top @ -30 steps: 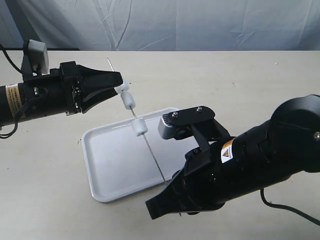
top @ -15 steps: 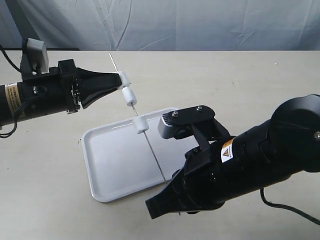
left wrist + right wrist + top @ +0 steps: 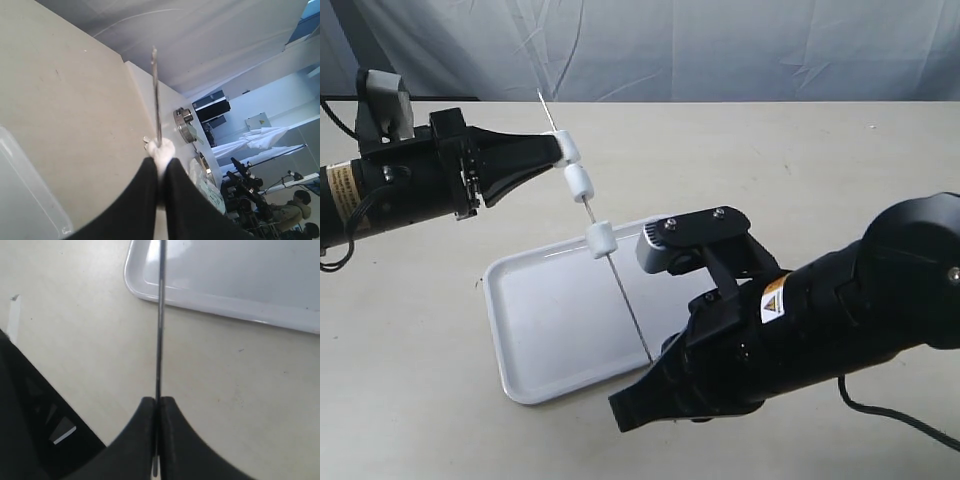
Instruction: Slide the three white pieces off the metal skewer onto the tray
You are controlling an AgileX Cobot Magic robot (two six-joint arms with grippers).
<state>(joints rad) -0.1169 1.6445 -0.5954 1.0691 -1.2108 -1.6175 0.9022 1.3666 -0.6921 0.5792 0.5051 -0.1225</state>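
Left claw [image 3: 556,152] clamped on the top white piece [image 3: 569,146], upper left of frame, right claw [image 3: 156,402] clamped on the skewer [image 3: 625,305] at its low end, middle white piece [image 3: 579,181] and bottom white piece [image 3: 599,240] on the slanted skewer, above the tray [image 3: 535,310] at centre

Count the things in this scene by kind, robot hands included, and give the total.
white pieces: 3
metal skewer: 1
tray: 1
robot hands: 2
Total: 7
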